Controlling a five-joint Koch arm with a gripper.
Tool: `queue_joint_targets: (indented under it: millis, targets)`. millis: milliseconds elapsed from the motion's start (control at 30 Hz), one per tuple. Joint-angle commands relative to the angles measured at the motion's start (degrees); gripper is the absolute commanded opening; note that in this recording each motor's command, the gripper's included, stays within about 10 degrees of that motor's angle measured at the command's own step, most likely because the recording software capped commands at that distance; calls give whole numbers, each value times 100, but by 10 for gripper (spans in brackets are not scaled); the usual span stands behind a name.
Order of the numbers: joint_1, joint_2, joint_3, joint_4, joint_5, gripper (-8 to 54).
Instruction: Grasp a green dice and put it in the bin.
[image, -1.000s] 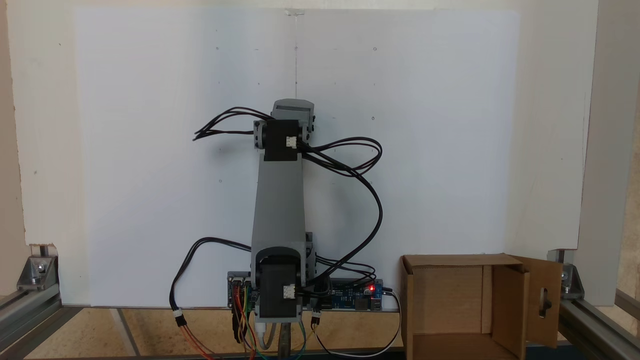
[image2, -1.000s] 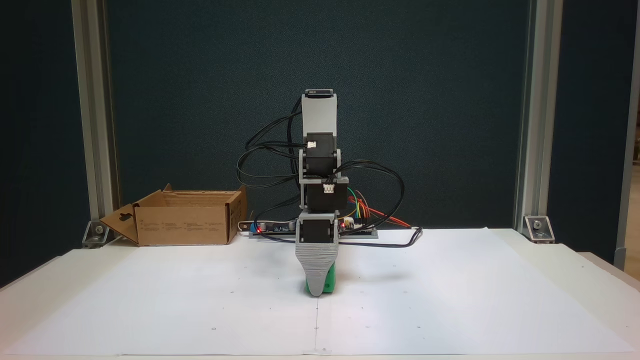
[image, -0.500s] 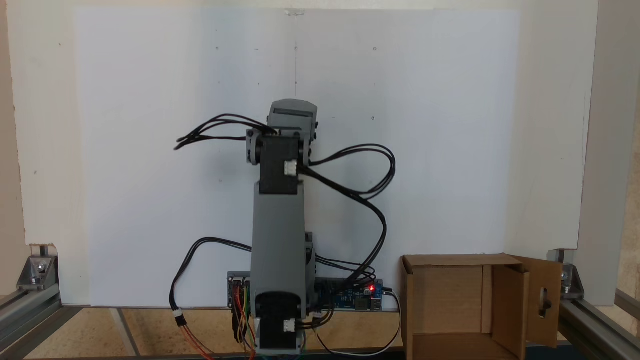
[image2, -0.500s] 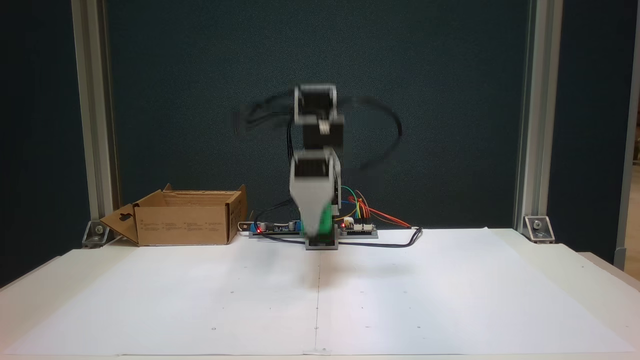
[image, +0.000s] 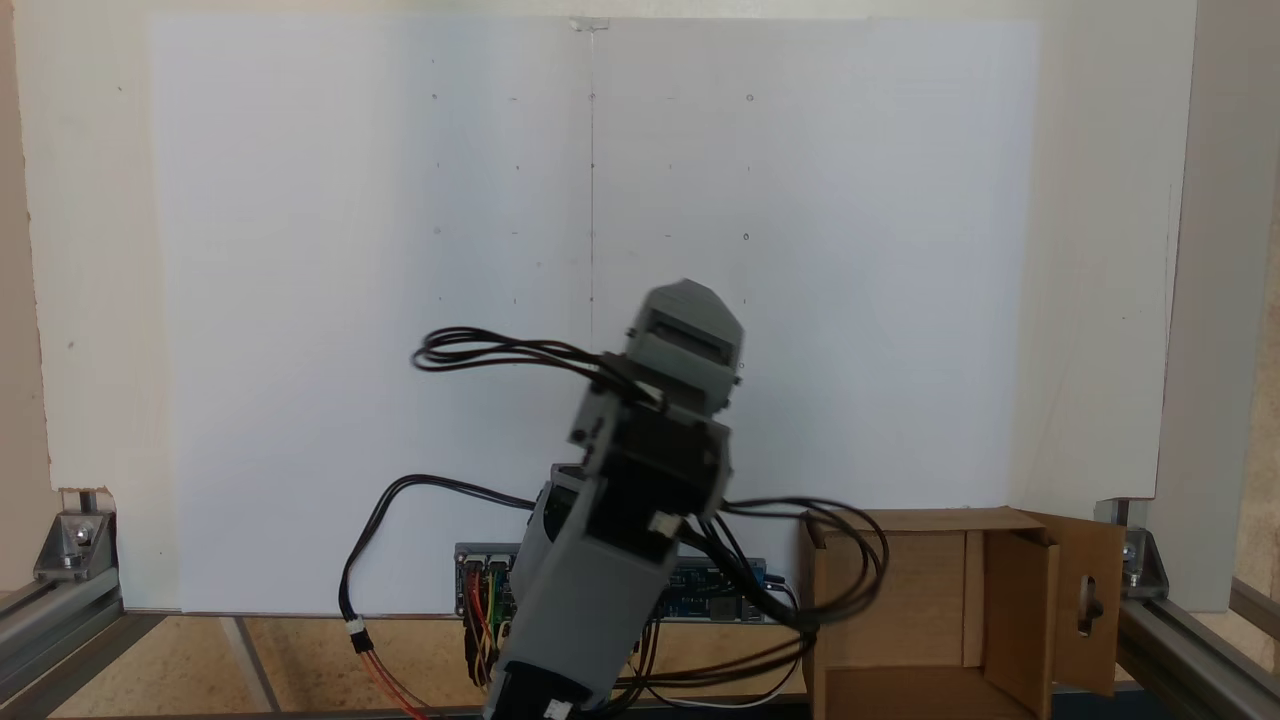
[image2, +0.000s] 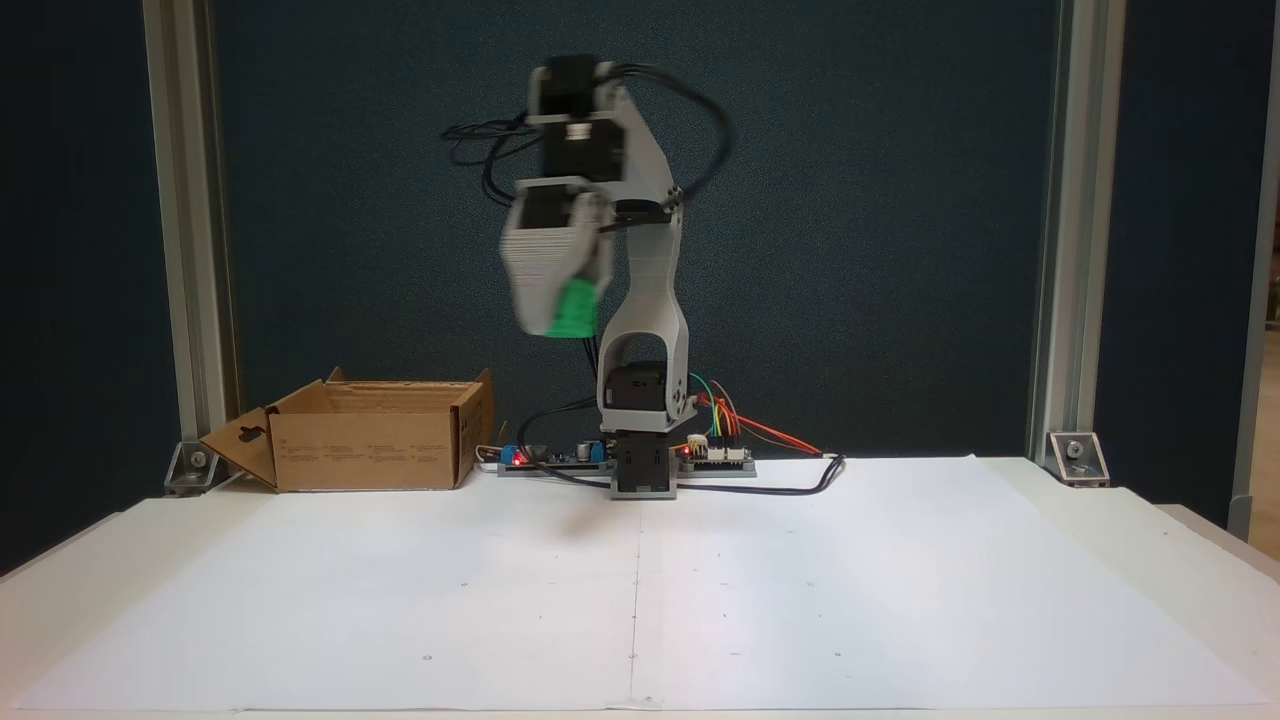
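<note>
a: where's the green dice (image2: 575, 309) rn?

b: up in the air, in the gripper (image2: 562, 318), well above the white paper (image2: 640, 600) and a bit toward the bin side in a fixed view. arm's blurred there, prob mid-swing.

a: gripper state?

b: clamped on the dice afaict. the green sits tight against the grey jaw and nothing's under it, so it has to be pinched. only the broad jaw faces the cam, other one's hidden behind.

a: bin?

b: the bin (image2: 365, 440), brown cardboard, flaps open, sits at the table's back edge, left of the arm base (image2: 642, 470) in that view. in a fixed view from above it's the bin (image: 905, 600) at lower right, next to the board w/ wires. dice is near it but not over it yet imo.

a: how's the dice gonna handle?

b: my guess: light, hard plastic, stiff, won't deform. smooth faces + rounded corners = slippery, could twist out if pinched near a corner. best hold is flat on two opposite faces, centred. not fragile, so dropping it into the box is fine.

a: risk?

b: fast swing w/ a small slick cube. release should wait till it's clearly over the opening, not the flap w/ the slot (image2: 240, 445).
</note>
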Motion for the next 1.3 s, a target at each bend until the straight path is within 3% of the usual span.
queue_joint_targets:
  millis: [0, 300, 500, 967, 1067, 1133, 1233, 1267]
  targets:
    - [912, 88, -220, 448, -826, 114]
    - [4630, -290, -220, -1002, -2417, 114]
    - [6864, -756, -246, -1819, -2760, 114]
    - [8051, -2654, -246, -3955, -3217, 114]
    - [8095, -2716, -237, -3762, -3217, 221]
    - [8130, -2716, -246, -3735, -3208, 331]
    - [8139, -2707, -237, -3691, -3199, 430]
    - [8139, -2707, -237, -3691, -3199, 433]
